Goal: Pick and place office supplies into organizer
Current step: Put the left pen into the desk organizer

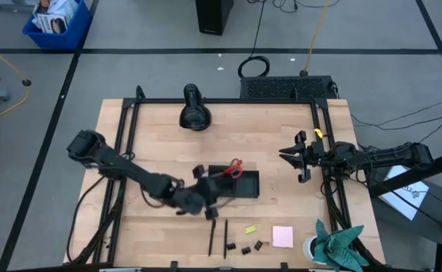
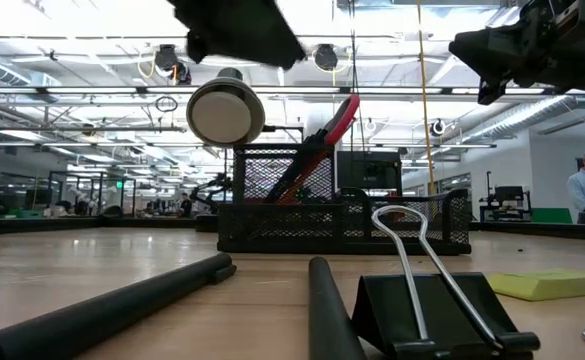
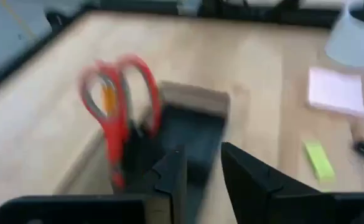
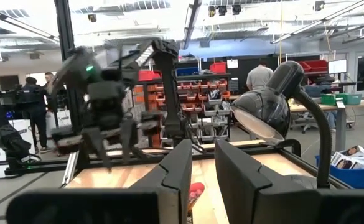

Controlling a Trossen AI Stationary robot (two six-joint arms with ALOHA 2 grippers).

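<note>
The black mesh organizer sits mid-table. The red-handled scissors stand in it, handles up, leaning on its wall, with an orange pencil behind them. My left gripper hovers just beside the organizer's near-left corner, open by a narrow gap and empty. Two black pens, three binder clips, the yellow-green piece and the pink pad lie flat near the table's near edge. My right gripper waits above the table's right side, narrowly open and empty.
A black desk lamp stands near the far edge. A teal-green leafy plant and a white cup sit at the near right corner. Bare wood lies between the organizer and my right gripper. People show in the room behind.
</note>
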